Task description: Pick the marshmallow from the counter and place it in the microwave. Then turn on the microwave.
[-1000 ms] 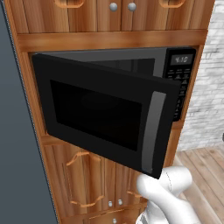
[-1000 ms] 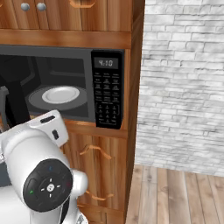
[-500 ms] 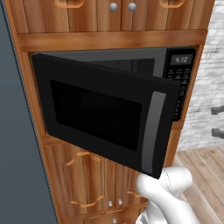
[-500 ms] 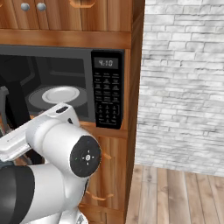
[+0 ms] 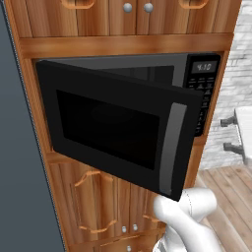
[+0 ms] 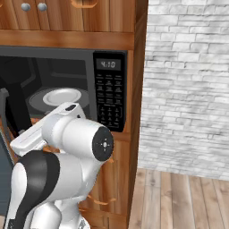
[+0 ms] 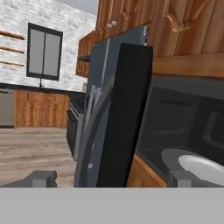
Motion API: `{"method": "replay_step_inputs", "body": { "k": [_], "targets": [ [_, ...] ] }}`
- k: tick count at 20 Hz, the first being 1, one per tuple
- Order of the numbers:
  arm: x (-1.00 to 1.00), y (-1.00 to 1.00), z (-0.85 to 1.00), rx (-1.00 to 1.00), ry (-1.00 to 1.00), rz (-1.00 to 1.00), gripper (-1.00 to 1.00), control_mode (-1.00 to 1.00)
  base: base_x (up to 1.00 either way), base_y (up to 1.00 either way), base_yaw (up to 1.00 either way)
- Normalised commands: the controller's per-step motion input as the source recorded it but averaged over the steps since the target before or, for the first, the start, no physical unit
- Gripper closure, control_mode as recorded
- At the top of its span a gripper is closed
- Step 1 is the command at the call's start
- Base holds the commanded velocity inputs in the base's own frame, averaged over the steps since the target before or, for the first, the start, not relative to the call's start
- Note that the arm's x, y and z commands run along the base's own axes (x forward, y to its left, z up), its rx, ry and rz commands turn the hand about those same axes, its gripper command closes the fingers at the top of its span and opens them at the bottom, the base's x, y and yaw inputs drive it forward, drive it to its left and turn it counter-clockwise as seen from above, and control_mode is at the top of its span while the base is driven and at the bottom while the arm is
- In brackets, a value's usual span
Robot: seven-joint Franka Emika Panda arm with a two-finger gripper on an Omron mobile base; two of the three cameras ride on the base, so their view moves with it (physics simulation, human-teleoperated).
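End effector (image 7: pixel 111 178) open beside one microwave (image 6: pixel 67 89), one plate (image 6: pixel 61 95) inside.

The microwave (image 6: pixel 67 94) sits built into wooden cabinetry, with cupboard doors (image 5: pixel 138 15) above it and more cabinet doors (image 5: pixel 98 202) below. Its door (image 5: pixel 118 125) stands swung out to the left, and the keypad (image 6: pixel 110 100) is on its right side. A round plate (image 6: pixel 61 96) lies inside the cavity. A brick wall (image 6: pixel 188 85) stands to the right of the cabinetry.

Gripper (image 7: pixel 111 178) apparently wide open, empty
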Motion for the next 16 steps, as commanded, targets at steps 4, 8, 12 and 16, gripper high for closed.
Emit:
{"method": "replay_step_inputs", "body": {
  "k": [4,8,12,16],
  "targets": [
    [0.34,0.09,-0.22,0.0,-0.04,0.07,-1.0,-1.0,0.0,0.0,0.0],
    [0.3,0.14,-0.21,0.0,-0.03,0.05,-1.0,-1.0,0.0,0.0,0.0],
    [0.29,0.12,-0.17,0.0,-0.04,0.03,-1.0,-1.0,0.0,0.0,0.0],
    [0.35,0.05,-0.12,0.0,-0.04,0.03,-1.0,-1.0,0.0,0.0,0.0]
  ]
}}
